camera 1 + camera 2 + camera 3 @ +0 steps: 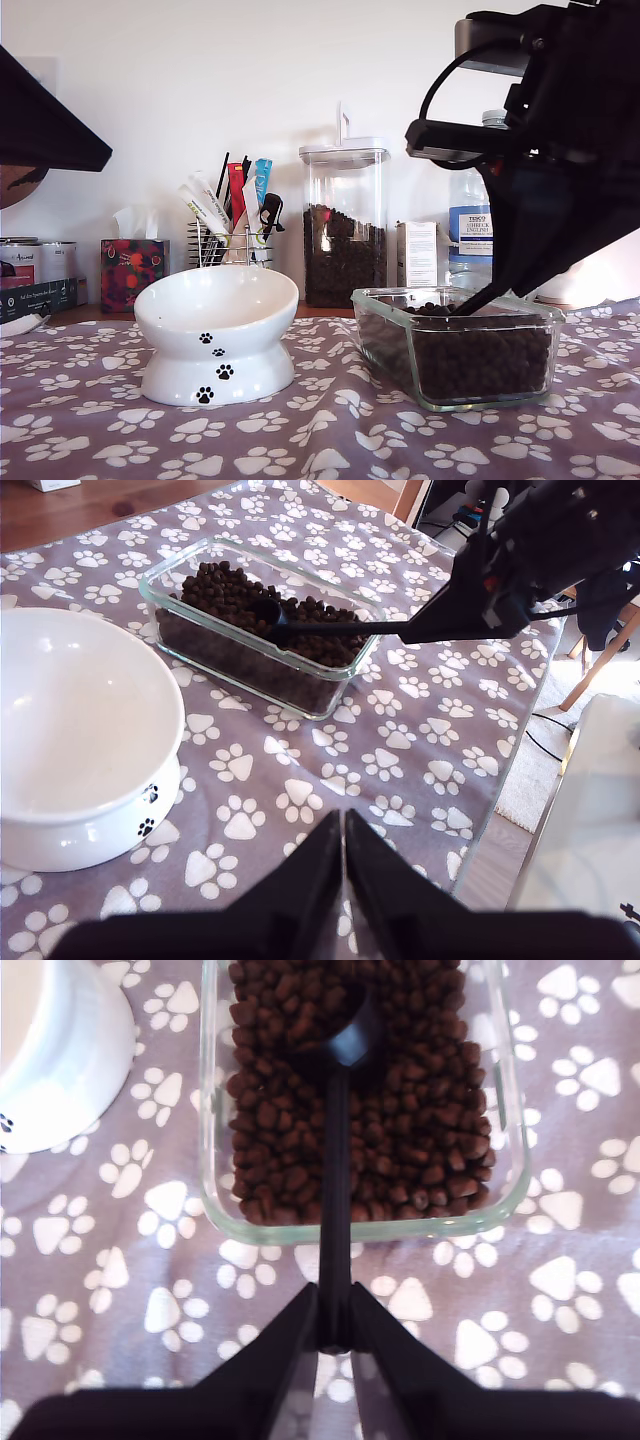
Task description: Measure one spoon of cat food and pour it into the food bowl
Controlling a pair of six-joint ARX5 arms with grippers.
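Now pinching the spoon [336, 1160] tight in my second gripper [334, 1345], its round end down in the cat food [400, 1120] at upper middle. My first gripper [343, 855] squeezed shut on nothing, food bowl [70, 730] at left.

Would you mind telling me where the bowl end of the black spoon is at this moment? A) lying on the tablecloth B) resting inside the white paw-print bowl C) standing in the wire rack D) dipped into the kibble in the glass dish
D: my second gripper holds the spoon by its handle, its bowl end down among the cat food in the glass dish.
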